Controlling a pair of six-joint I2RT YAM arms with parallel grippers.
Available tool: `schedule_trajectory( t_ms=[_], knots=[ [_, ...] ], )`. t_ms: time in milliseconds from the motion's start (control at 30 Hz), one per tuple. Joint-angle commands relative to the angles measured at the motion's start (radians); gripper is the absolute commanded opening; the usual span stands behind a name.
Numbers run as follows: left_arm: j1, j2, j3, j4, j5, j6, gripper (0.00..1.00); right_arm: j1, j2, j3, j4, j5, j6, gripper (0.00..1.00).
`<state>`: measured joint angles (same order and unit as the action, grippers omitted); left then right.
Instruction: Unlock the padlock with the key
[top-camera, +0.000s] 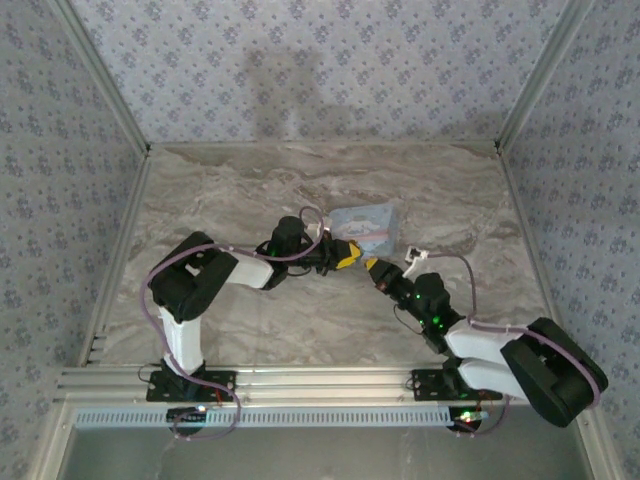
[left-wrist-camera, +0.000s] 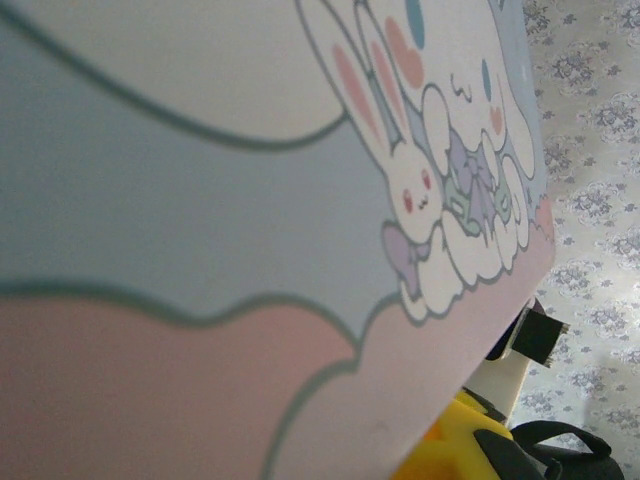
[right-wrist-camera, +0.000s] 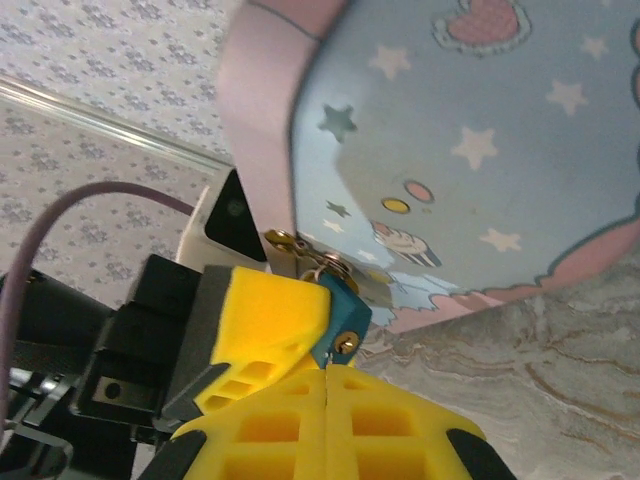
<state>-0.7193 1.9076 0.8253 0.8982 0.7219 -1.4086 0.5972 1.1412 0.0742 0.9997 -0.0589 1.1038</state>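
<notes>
First, we see our left gripper (top-camera: 347, 256) pinching the small blue padlock (right-wrist-camera: 340, 310) beside the corner of the tin (top-camera: 366, 228); our right gripper (right-wrist-camera: 328, 395), fingers pressed shut, meets the padlock's gold end.

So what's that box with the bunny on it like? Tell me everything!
It's a deep, rectangular, light blue tin with a pink side and pink cloud shapes on its face. A white cartoon bunny is printed on it, plus pale stars, a heart and a tiny cupcake. It looks smooth and painted. It sits near the middle of the marble table. The little blue padlock is right by its edge; I can't tell if they touch.
</notes>
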Motion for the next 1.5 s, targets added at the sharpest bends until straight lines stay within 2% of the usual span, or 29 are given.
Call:
schedule_trajectory(
  t_ms=[0,433,867,1467],
  knots=[
    [0.005,0.01,0.003,0.051,0.027,-0.015,0.0,-0.008,-0.016,0.003,-0.021,0.005,-0.008,0.0],
    [-0.002,0.015,-0.005,0.106,0.018,-0.049,0.0,-0.007,0.091,0.017,0.085,0.004,0.005,0.0],
    [0.001,0.032,-0.012,0.161,-0.003,-0.082,0.0,-0.002,0.015,-0.007,0.036,0.039,0.004,0.0],
    [-0.026,0.05,0.0,0.245,-0.007,-0.138,0.0,-0.002,0.078,0.016,0.097,0.04,-0.008,0.0]
  ],
)
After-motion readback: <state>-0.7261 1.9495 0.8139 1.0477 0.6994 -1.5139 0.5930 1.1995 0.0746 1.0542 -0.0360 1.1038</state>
